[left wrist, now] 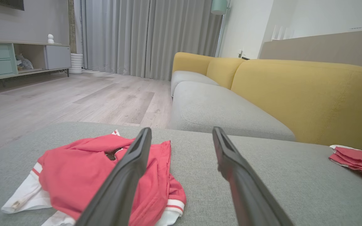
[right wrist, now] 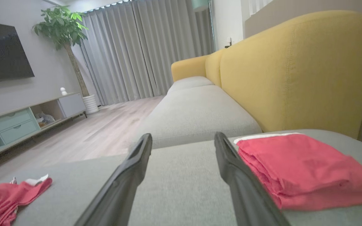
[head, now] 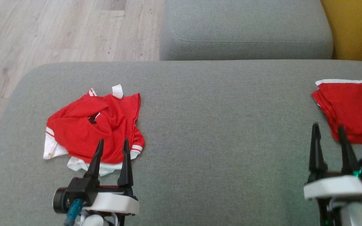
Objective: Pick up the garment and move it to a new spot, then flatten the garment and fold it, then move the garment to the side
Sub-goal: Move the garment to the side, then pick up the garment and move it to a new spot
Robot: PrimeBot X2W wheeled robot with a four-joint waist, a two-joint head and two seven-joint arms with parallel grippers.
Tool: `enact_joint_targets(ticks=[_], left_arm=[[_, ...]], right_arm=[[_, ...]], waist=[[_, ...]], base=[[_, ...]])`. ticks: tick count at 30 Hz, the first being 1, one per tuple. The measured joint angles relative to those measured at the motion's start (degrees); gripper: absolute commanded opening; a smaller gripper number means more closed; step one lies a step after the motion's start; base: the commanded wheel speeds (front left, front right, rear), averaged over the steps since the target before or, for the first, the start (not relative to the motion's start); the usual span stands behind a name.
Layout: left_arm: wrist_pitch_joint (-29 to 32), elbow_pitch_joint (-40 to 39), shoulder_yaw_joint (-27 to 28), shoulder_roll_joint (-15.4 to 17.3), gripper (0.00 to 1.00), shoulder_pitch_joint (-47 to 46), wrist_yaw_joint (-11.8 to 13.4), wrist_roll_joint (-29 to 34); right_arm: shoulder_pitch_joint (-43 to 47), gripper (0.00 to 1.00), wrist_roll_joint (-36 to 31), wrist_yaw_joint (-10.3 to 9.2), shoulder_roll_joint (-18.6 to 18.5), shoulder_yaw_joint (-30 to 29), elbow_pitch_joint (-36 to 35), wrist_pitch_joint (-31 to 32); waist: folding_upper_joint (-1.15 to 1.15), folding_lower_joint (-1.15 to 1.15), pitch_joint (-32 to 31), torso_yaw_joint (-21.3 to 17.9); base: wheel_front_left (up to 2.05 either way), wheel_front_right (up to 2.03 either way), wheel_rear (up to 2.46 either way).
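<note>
**Two red garments on a grey sofa seat, both claws open and empty**

The wide grey sofa seat (head: pixel 225 150) carries everything at hand. The crumpled garment (head: pixel 96 128), red with white trim and white cloth showing under its near edge, lies bunched on the seat's left part. A folded garment (head: pixel 353 110), red with a white band along its far edge, sits at the seat's right edge, well apart from the first. Across the room a low cabinet (left wrist: pixel 11 59) has pale green drawers and an open compartment holding a small object (left wrist: pixel 24 62) too blurred to name.

A second grey cushion (head: pixel 247 28) lies beyond the seat, with a yellow backrest (left wrist: pixel 309 97) to its right and a wood floor (head: pixel 58 31) to its left.

The left claw (head: pixel 112 142) is spread wide with nothing in its grip, its tips over the crumpled garment's near edge; I cannot tell whether they touch. The right claw (head: pixel 328 127) is likewise parted and empty, just beside the folded garment's near left corner.

The wrist views add the room: grey curtains (left wrist: pixel 143 34), a wall television (right wrist: pixel 2 53), a leafy plant (right wrist: pixel 61 28) in a white ribbed pot (left wrist: pixel 76 62), and a small white figure (left wrist: pixel 51 38) on the cabinet top.
</note>
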Motion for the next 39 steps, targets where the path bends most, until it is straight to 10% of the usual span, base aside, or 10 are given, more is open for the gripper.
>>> enact_joint_targets(ticks=[21,39], left_arm=[[0.0,0.0,1.4,0.0,1.00,2.5,0.3,1.0],[0.0,1.3,0.9,0.0,1.00,0.9,-0.1,2.1]], right_arm=[[5.2,1.00,2.0,0.00,0.1,2.1,-2.8,-0.2],[5.3,1.00,3.9,0.00,0.1,11.5,-3.3,-0.2]], waist=[[0.00,0.00,-0.5,0.0],[0.00,0.00,-0.9,14.2]], base=[[0.00,0.00,0.00],[0.00,0.00,0.00]])
